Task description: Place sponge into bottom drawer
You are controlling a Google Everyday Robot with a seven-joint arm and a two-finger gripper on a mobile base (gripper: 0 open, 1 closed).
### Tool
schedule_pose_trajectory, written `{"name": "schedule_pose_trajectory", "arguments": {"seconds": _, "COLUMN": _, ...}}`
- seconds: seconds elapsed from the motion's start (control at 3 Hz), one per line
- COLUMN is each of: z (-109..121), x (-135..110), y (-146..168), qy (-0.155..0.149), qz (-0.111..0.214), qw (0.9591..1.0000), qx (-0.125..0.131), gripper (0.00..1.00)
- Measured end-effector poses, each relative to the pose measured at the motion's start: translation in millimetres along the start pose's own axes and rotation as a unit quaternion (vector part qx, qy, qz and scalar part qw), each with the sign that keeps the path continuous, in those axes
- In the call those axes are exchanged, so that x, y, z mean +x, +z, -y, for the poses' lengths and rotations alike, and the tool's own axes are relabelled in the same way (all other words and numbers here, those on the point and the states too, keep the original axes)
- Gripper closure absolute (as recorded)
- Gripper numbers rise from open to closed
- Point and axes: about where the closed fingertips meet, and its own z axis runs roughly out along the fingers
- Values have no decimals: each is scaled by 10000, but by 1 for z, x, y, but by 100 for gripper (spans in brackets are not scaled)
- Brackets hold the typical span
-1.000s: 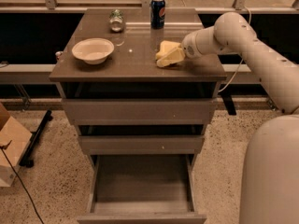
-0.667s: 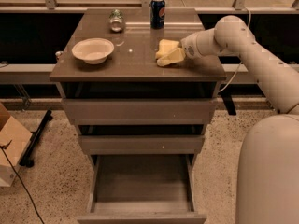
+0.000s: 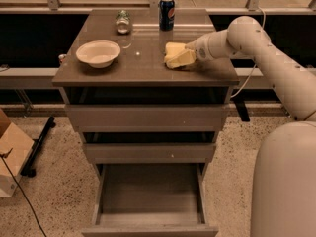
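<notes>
Pale-yellow sponge (image 3: 173,59) lies on the cabinet top (image 3: 143,65), right at the tip of the gripper (image 3: 184,54), which reaches in low from the side and meets it. Sponge and gripper blend into one yellowish mass, so I cannot tell whether it has hold of the sponge. A can (image 3: 167,13) stands near the gripper, toward the top's back edge. A green can and a bowl (image 3: 98,53) sit well beyond the gripper's tip. Far below it, the bottom drawer (image 3: 148,229) stands pulled out, the two drawers above it pushed in.
</notes>
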Motion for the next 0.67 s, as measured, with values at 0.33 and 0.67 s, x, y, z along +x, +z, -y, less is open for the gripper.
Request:
{"name": "schedule_pose_trajectory", "arguments": {"seconds": 0.33, "z": 0, "x": 0, "y": 0, "qy": 0, "qz": 0, "qw": 10000, "qx": 0, "gripper": 94}}
{"name": "schedule_pose_trajectory", "arguments": {"seconds": 0.67, "z": 0, "x": 0, "y": 0, "qy": 0, "qz": 0, "qw": 10000, "qx": 0, "gripper": 100}}
